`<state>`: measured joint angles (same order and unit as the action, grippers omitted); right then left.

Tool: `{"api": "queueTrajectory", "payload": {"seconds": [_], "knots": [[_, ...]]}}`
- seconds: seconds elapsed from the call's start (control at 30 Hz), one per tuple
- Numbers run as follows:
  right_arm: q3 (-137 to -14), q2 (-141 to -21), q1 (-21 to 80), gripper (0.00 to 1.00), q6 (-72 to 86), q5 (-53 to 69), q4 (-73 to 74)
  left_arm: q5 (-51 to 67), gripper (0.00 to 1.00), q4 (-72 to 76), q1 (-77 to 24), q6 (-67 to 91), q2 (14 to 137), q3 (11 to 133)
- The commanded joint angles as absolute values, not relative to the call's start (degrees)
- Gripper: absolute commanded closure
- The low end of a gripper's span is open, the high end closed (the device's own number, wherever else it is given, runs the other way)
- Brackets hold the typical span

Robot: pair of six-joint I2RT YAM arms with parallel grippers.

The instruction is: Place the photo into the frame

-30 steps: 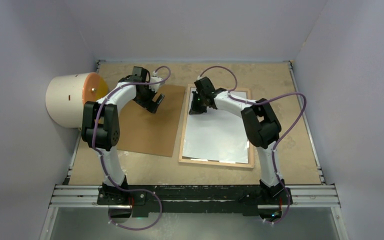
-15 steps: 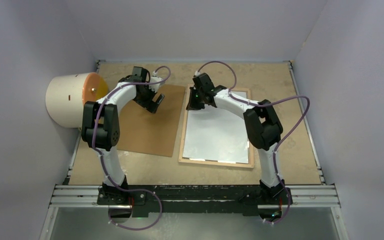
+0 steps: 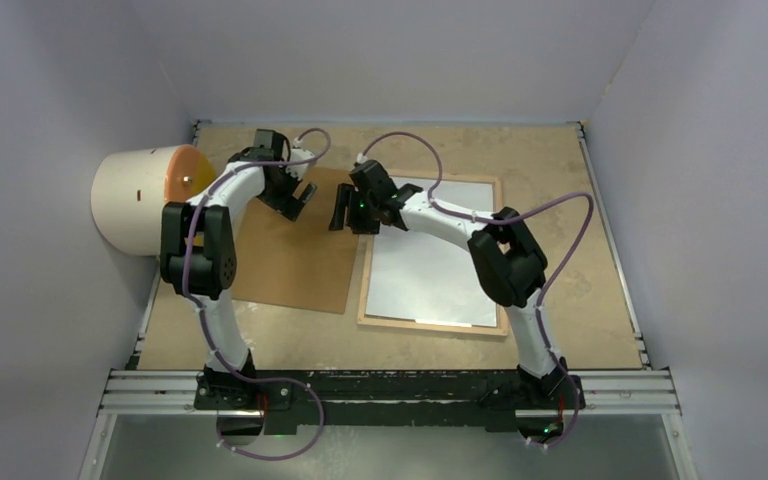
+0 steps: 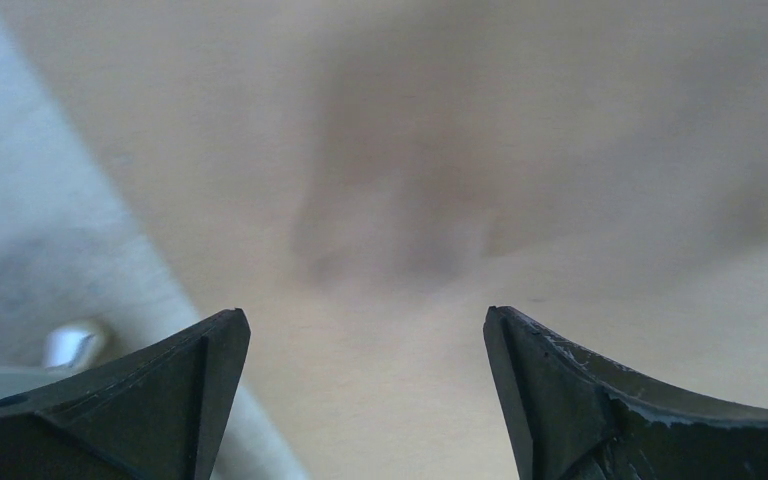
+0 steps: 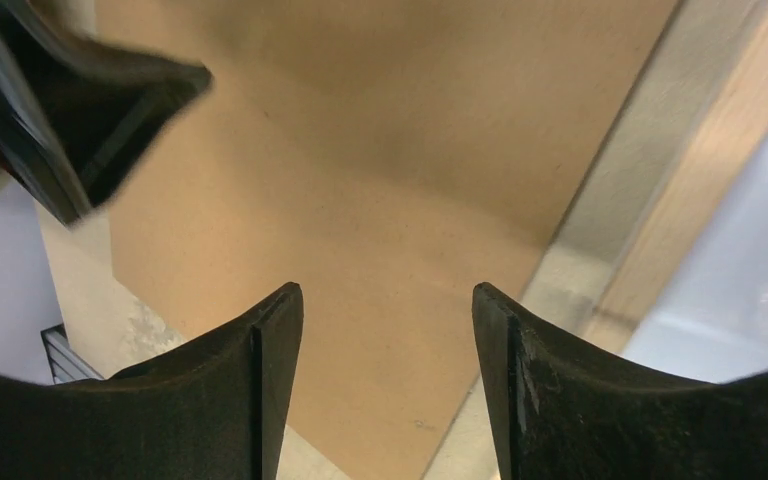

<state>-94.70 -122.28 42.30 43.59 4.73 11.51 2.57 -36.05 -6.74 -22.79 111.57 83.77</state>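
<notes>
Photo (image 3: 430,262) lies white side up inside frame (image 3: 364,292); board (image 3: 295,268) at its 9 o'clock. Left claw (image 3: 299,203) and right claw (image 3: 344,212) hang released, empty, above board.

A plain brown backing board (image 3: 300,262) lies flat on the left half of the desk (image 3: 585,300), slightly skewed to its edges; its surface is smooth and unmarked; a white drum (image 3: 130,200) lies on its side at the desk's left edge, against the left wall, its round orange face turned towards the board and apart from it; the desk top is tan and mottled, with pale scuffs near the front; a silver metal rail (image 3: 640,392) runs along the near edge; pale lilac walls (image 3: 390,50) close in three sides.
</notes>
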Motion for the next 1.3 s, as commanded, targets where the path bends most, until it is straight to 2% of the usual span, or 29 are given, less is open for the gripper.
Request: {"api": "queueTrajectory", "payload": {"seconds": [0.0, 0.27, 0.63, 0.97, 1.27], "knots": [[-95.45, -123.78, 43.07, 0.34, 48.32, 1.27, 11.34, -7.21, 0.06, -32.09, -3.31, -26.06, 112.32, 88.41], [-92.21, -124.2, 42.62, 0.32, 49.51, 0.11, 14.78, -28.86, 0.05, -19.55, -1.87, -35.3, 115.2, 89.86], [-85.05, -121.03, 39.68, 0.31, 50.53, -1.57, 13.47, -43.39, 0.05, -5.13, -1.85, -47.12, 122.25, 91.71], [-84.87, -121.53, 39.55, 0.29, 53.74, -1.19, 11.32, -42.37, 0.05, -7.64, -1.81, -45.1, 129.05, 94.73], [-81.8, -120.42, 39.57, 0.28, 58.78, -4.23, 9.01, -20.25, 0.05, -32.94, -1.76, -32.08, 135.02, 104.59]]}}
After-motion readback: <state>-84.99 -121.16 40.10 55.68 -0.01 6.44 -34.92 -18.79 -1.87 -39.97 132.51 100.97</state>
